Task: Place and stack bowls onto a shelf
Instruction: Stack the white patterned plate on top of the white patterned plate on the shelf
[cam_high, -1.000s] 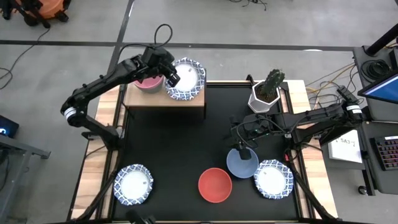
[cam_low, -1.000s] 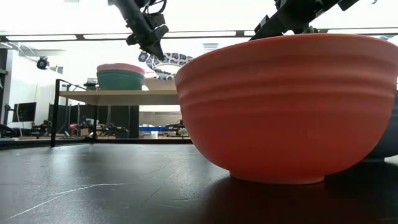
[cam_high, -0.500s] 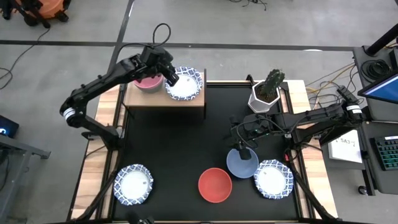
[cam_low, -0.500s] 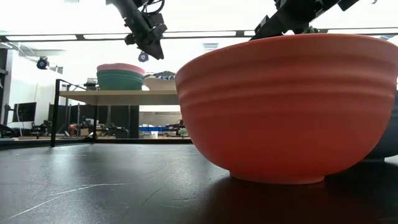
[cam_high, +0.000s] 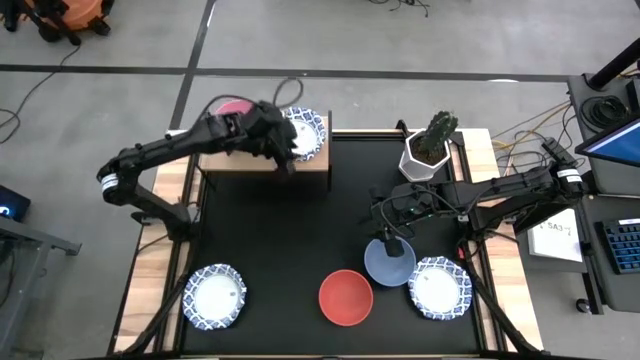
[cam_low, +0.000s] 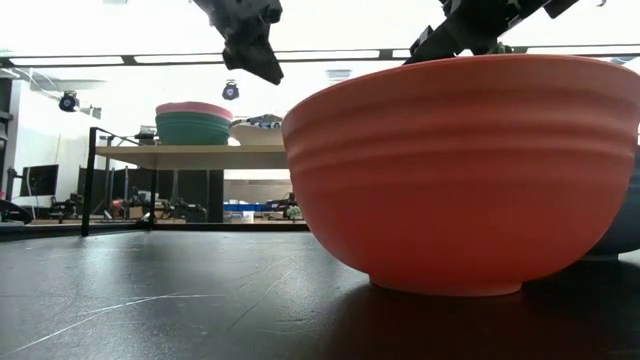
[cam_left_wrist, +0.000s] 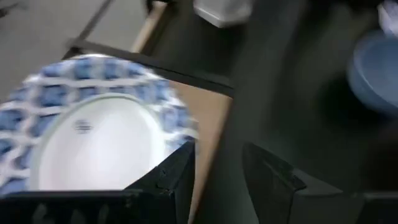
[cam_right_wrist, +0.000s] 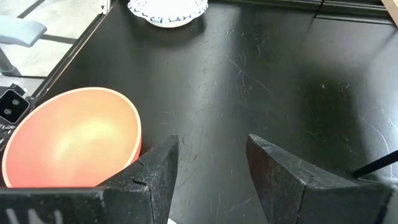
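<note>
Bowls are scattered all over this setup. Small wooden-topped shelf with black frame legs (cam_high: 262, 160) sits at the far left corner of the big black-topped table (cam_high: 300, 240). On it there's a white bowl with a blue patterned rim (cam_high: 306, 133) at the right end, and a plain pink bowl (cam_high: 232, 107) at the left end. From the low view, the pink one sits nested on top of a green bowl (cam_low: 192, 128).

Left gripper (cam_high: 288, 155) hangs over the shelf just beside that patterned bowl, at its near-left edge. In the left wrist view its two dark fingers (cam_left_wrist: 177, 177) are spread apart with nothing between them, bowl rim right next to one finger, can't tell if it's actually touching.

Right gripper (cam_high: 383, 215) hovers above the table's right half, close over a plain blue bowl (cam_high: 390, 262). Its jaws are spread wide too, nothing pinched.

Down at the table's near side: a plain red bowl (cam_high: 346, 297) just left of the blue one, another white blue-rimmed bowl (cam_high: 440, 287) right against the blue one's right side, and a third patterned bowl (cam_high: 215, 296) off near the left corner.

White hexagonal pot with a cactus (cam_high: 431, 148) stands at the far right of the table.
</note>
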